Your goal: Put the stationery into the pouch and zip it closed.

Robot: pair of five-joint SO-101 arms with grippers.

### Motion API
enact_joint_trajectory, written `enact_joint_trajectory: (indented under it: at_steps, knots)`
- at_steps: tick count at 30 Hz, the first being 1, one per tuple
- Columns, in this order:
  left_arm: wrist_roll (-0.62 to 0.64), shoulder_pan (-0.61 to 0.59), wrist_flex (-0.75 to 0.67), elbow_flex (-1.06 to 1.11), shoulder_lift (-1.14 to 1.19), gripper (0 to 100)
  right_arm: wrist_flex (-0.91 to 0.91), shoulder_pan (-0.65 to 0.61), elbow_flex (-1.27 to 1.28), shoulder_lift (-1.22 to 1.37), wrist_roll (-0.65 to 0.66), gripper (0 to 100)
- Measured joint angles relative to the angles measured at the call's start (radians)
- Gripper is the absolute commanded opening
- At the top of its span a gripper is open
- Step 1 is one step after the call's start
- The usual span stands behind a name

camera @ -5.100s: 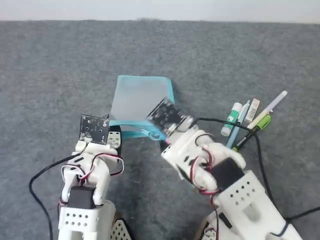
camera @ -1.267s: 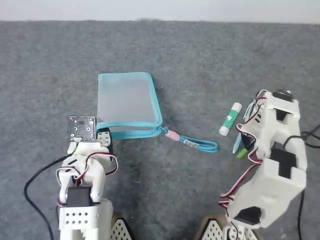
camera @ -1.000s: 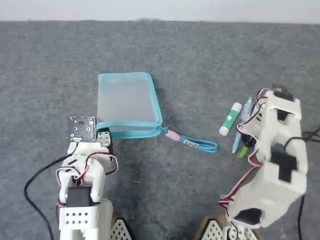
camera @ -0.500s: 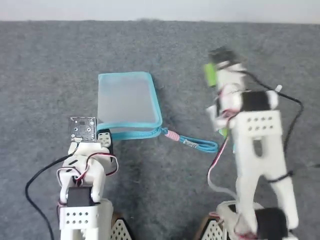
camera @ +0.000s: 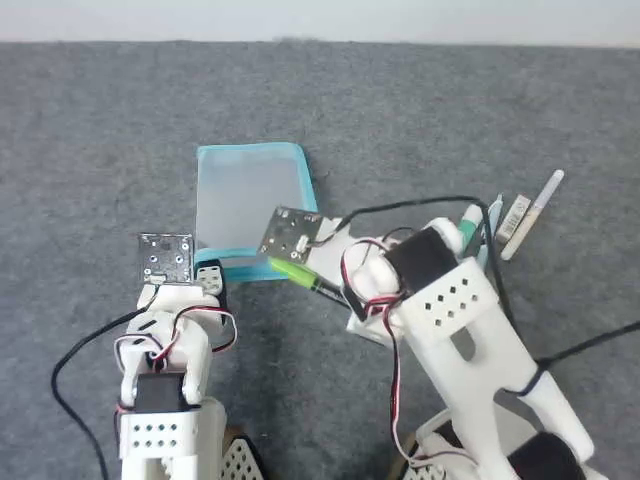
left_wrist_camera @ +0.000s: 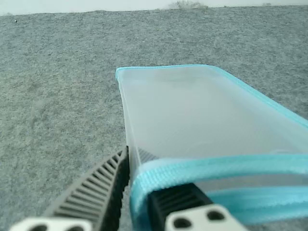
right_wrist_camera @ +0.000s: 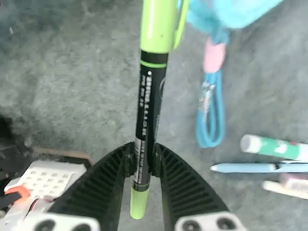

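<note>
The translucent pouch (camera: 250, 200) with teal trim lies flat at the table's middle. My left gripper (camera: 212, 273) is shut on its near-left zipper edge; in the left wrist view the fingers (left_wrist_camera: 115, 180) pinch the teal band of the pouch (left_wrist_camera: 192, 115). My right gripper (camera: 340, 288) is shut on a green-and-black highlighter (camera: 295, 272) whose tip points at the pouch's near edge. In the right wrist view the highlighter (right_wrist_camera: 150, 91) runs out from the gripper (right_wrist_camera: 144, 154) toward the pouch corner (right_wrist_camera: 231, 9).
A glue stick (camera: 470, 216), a blue pen (camera: 495, 206), a small white piece (camera: 514, 215) and a white pen (camera: 540, 198) lie at the right. The pouch's teal strap (right_wrist_camera: 211, 115) and pink zipper pull (right_wrist_camera: 214, 55) lie beside the highlighter.
My right arm lifted the green highlighter from the pile at the right and swung left to the pouch's near edge. The left gripper kept its hold.
</note>
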Motion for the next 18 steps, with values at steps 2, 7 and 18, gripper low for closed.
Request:
enact_joint_trajectory:
  at_steps: [2,7,18]
  knots:
    - [0.0,0.0,0.0,0.0,0.0,1,-0.005,0.002,0.046,0.0,-0.002,0.6]
    - [0.0,0.0,0.0,0.0,0.0,1,-0.06,0.0,0.104,0.002,-0.032,0.6]
    - [0.0,0.0,0.0,0.0,0.0,1,-0.155,0.002,-0.04,0.279,-0.232,0.6]
